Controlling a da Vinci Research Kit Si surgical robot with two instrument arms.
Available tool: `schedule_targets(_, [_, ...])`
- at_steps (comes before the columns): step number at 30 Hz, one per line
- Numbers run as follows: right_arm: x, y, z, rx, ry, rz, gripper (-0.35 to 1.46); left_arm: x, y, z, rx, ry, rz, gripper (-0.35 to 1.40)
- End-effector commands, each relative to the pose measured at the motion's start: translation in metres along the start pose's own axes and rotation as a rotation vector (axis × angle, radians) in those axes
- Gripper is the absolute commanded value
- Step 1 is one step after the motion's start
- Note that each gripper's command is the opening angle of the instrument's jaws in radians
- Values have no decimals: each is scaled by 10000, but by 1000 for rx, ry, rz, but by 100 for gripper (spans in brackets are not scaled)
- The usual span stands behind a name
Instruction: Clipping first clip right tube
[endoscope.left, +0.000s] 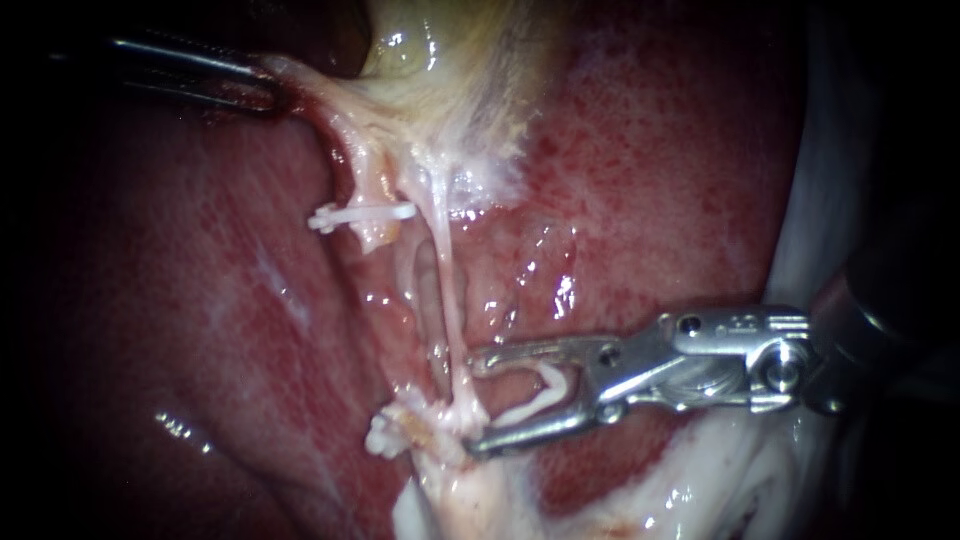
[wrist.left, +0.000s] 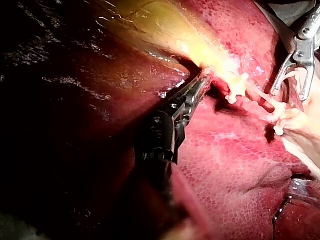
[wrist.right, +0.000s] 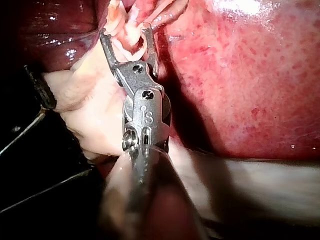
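- The end effector of the silver right instrument (endoscope.left: 475, 400) is spread wide and carries an open white plastic clip (endoscope.left: 545, 388); the thin pale right tube (endoscope.left: 452, 300) is still just beyond the jaw tips.
- The end effector of the dark left instrument (endoscope.left: 265, 85) is clamped on the edge of the yellowish gallbladder (endoscope.left: 450, 50).

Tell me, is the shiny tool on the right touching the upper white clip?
Apart. The endoscope view shows a stretch of bare tissue between the right tool and the upper clip.
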Motion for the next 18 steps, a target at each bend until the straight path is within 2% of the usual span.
schedule_targets(1, [-3,3,0,-1,1,5,49,0,0,0,0,0,0,-35])
schedule_targets(10, [-17,25,4,0,13,34,50,0,0,0,0,0,0,-35])
schedule_targets(18, [-25,34,28,38,33,70,50,0,0,0,0,0,0,-35])
